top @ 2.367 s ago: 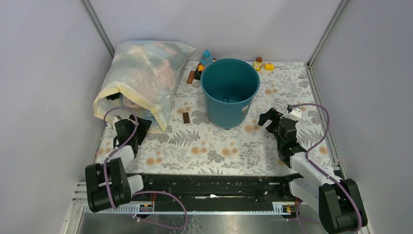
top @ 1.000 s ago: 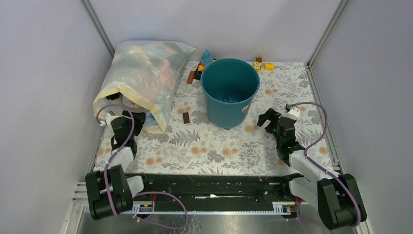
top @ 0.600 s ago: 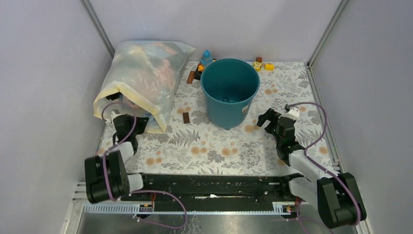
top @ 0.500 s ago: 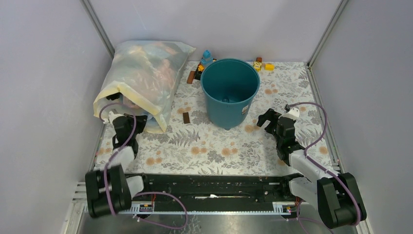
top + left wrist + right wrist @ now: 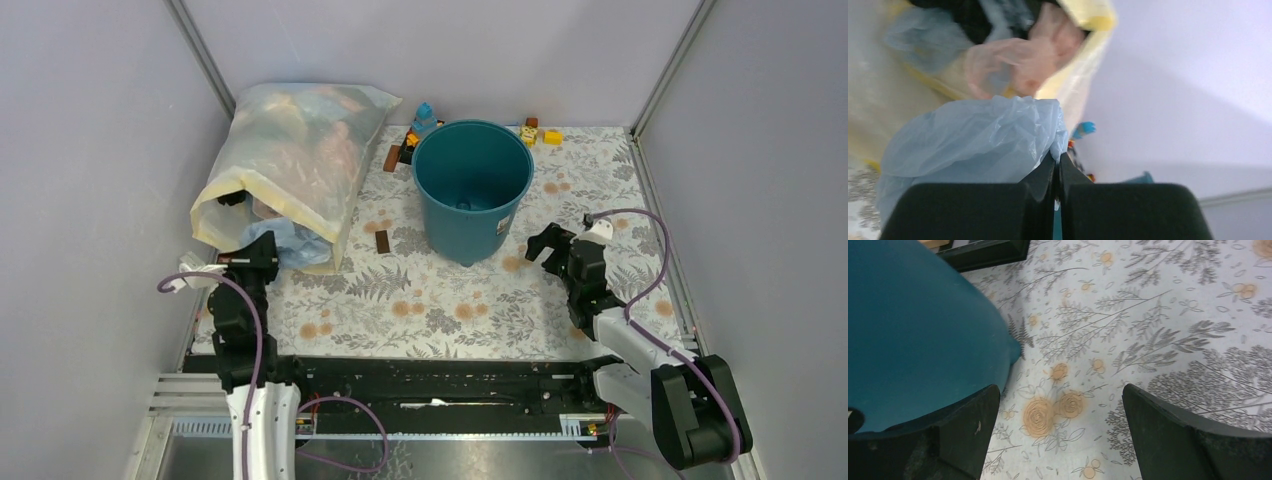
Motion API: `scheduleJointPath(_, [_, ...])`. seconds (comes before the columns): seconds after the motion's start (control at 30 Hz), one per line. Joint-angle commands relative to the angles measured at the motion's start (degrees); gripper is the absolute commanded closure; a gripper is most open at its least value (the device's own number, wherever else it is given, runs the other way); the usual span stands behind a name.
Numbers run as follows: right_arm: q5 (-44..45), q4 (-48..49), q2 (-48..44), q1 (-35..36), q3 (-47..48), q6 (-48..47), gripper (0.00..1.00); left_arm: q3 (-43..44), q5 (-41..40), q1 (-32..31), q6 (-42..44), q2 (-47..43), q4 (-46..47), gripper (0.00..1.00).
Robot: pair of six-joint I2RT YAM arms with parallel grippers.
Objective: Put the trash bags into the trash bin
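A pale blue crinkly trash bag sticks out of the mouth of the big sack at the left. My left gripper is shut on a fold of it. The left wrist view has the trash bag bunched right above the closed left gripper. The teal trash bin stands upright at the table's middle back, with nothing visible inside. My right gripper hovers just right of the bin's base, open. In the right wrist view the bin's wall is beside the left finger of the right gripper, which holds nothing.
A large yellowish clear sack with colourful contents lies at the back left against the wall. Small toys and blocks sit behind the bin, and a brown block lies left of it. Grey walls close in on three sides.
My left gripper went from open to shut on the pale blue bag at the sack's mouth, and the left arm swung and rose. The right arm has stayed still.
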Motion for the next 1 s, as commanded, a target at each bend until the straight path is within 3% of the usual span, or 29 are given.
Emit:
scheduleJointPath(0.0, [-8.7,5.8,-0.8,0.2,1.4,-2.4,0.0,8.5,12.2,-0.1,-5.8,1.3,-2.1,1.0])
scheduleJointPath(0.13, [-15.9,11.0,1.2,0.5,0.6,-2.6,0.0,14.3,25.1,-0.1,-5.7,8.8,1.3,1.0])
scheduleJointPath(0.23, [-20.2,14.0,2.9,1.1,0.8,-3.0,0.0,17.5,30.3,-0.9,-5.2,13.1,1.3,1.0])
scheduleJointPath(0.43, [-25.1,16.3,8.3,4.0,3.1,-4.4,0.0,19.3,30.4,-5.7,-6.7,10.6,4.6,1.0])
scheduleJointPath(0.67, [-26.7,18.1,16.1,7.4,6.9,-6.8,0.0,21.5,36.5,-6.1,-8.4,10.5,10.3,1.0])
scheduleJointPath(0.97, [-24.5,11.6,23.9,10.3,14.6,-7.9,0.0,22.0,40.5,-6.2,-7.7,12.4,10.9,1.0])
